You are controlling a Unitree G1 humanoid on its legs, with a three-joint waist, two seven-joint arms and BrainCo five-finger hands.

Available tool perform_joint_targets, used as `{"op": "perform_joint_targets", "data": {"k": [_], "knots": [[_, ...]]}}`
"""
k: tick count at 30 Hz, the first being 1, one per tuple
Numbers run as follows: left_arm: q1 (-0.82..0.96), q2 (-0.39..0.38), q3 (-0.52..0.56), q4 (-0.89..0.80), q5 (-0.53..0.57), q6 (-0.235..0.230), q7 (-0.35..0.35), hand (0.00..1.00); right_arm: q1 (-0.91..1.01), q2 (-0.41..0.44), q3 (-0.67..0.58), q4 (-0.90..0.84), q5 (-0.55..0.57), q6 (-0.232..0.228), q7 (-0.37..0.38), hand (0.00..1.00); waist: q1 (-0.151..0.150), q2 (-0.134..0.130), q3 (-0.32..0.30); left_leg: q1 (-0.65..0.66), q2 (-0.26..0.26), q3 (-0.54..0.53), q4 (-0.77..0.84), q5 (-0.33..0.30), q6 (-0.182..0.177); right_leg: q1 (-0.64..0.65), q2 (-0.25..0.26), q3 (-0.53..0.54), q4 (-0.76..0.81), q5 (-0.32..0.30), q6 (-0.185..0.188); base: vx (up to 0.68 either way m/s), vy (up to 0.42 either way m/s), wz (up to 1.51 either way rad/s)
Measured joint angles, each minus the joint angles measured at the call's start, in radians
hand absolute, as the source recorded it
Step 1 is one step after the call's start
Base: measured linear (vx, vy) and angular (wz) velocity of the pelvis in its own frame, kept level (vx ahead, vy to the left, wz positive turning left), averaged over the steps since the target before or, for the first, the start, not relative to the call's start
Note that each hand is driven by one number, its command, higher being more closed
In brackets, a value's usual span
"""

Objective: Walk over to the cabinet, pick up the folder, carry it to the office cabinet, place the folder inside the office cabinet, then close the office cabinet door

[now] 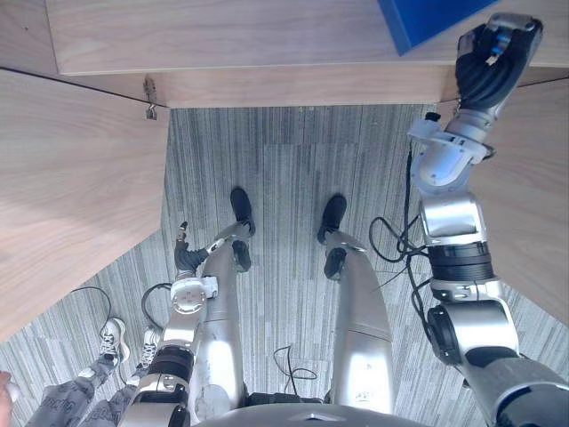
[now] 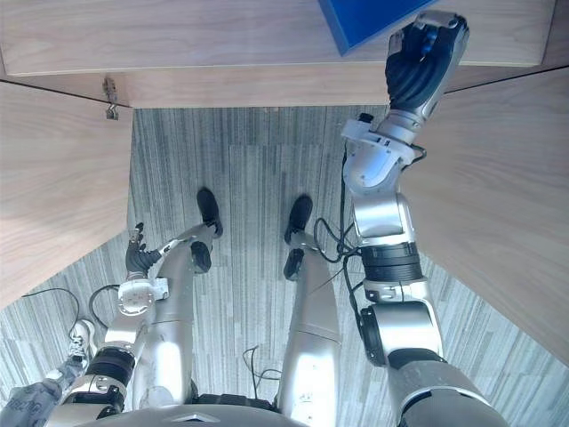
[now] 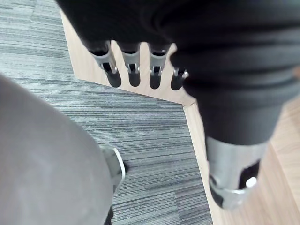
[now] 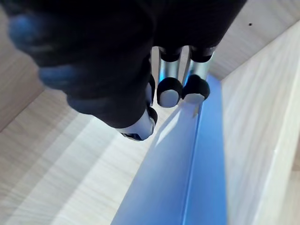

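Observation:
The blue folder (image 1: pixel 418 18) lies inside the wooden office cabinet (image 1: pixel 222 36), on its shelf clear of the right wall. In the right wrist view the folder (image 4: pixel 187 178) stretches away along the wood. My right hand (image 1: pixel 493 53) is raised into the cabinet just right of the folder. Its fingers (image 4: pixel 168 91) are closed at the folder's near end. My left hand (image 1: pixel 187 256) hangs low beside my left leg, its fingers (image 3: pixel 133 70) straight and empty.
The cabinet's left door (image 1: pixel 71 178) stands open towards me, with a metal hinge (image 1: pixel 151 98) at its top corner. A wooden panel (image 1: pixel 542 178) closes in the right side. A person's shoes (image 1: pixel 111 336) and trouser legs show on the grey carpet (image 1: pixel 284 160) at lower left.

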Motion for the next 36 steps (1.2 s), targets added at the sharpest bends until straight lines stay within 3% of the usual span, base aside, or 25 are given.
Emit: {"op": "perform_joint_targets", "data": {"k": [18,23,31,36], "knots": [[0.000,0.001,0.039,0.002,-0.020,-0.001,0.011,0.00,-0.147,-0.011,0.063,0.235,0.066,0.005,0.117,1.00,0.011,0.000,0.000,-0.022,0.000,-0.008,0.011,0.000,0.000,-0.014,0.000,-0.006,0.001,0.001,0.000,0.00,0.000,0.00],[-0.001,0.005,0.045,0.001,-0.028,-0.005,0.009,0.00,-0.210,-0.049,0.104,0.294,0.067,0.006,0.141,1.00,0.012,0.000,0.000,-0.041,0.000,-0.018,0.016,0.000,0.000,-0.025,-0.001,-0.014,0.008,0.000,-0.001,0.01,-0.004,0.01],[-0.001,0.010,0.044,-0.009,-0.055,-0.012,0.008,0.00,-0.340,-0.058,0.140,0.387,0.148,0.005,0.164,1.00,0.015,0.000,0.000,-0.066,-0.005,-0.022,0.025,0.000,0.000,-0.053,-0.010,-0.015,0.035,-0.009,-0.003,0.00,-0.008,0.02],[-0.005,0.014,0.051,-0.038,-0.073,-0.024,0.008,0.00,-0.415,-0.119,0.166,0.437,0.214,0.001,0.165,1.00,0.016,0.001,0.000,-0.122,-0.005,-0.053,0.065,0.000,0.000,-0.089,-0.016,-0.034,0.078,-0.022,-0.005,0.00,-0.019,0.08]]}}
